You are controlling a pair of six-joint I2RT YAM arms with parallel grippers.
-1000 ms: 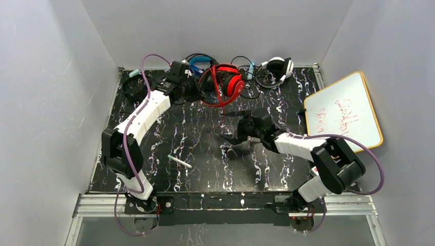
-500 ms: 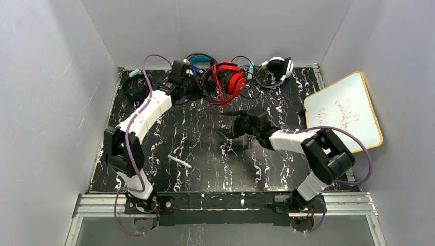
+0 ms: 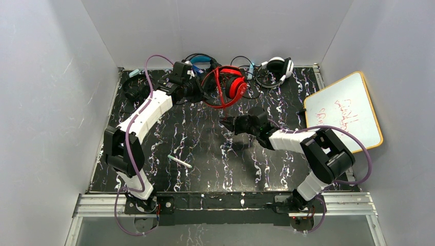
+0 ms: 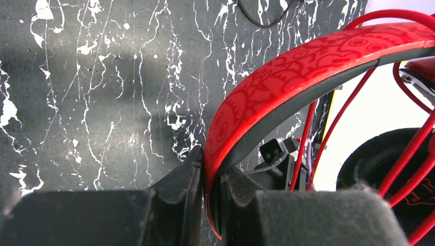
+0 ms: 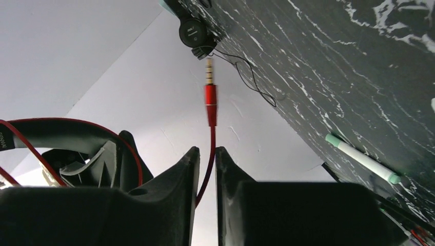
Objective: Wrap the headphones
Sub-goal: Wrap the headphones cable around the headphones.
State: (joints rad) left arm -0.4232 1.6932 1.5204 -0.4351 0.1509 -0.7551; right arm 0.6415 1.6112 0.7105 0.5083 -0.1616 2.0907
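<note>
Right jaws have edged toward the left jaws, closing on the red cable (image 5: 211, 138), its plug (image 5: 209, 97) just beyond them. Left jaws clamp the red headband (image 4: 287, 72). Wind with steady tension.

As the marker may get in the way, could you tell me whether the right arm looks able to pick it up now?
Probably not yet: the right end effector is closing on the red cable, so it must release first. Otherwise the marker lies unobstructed.
</note>
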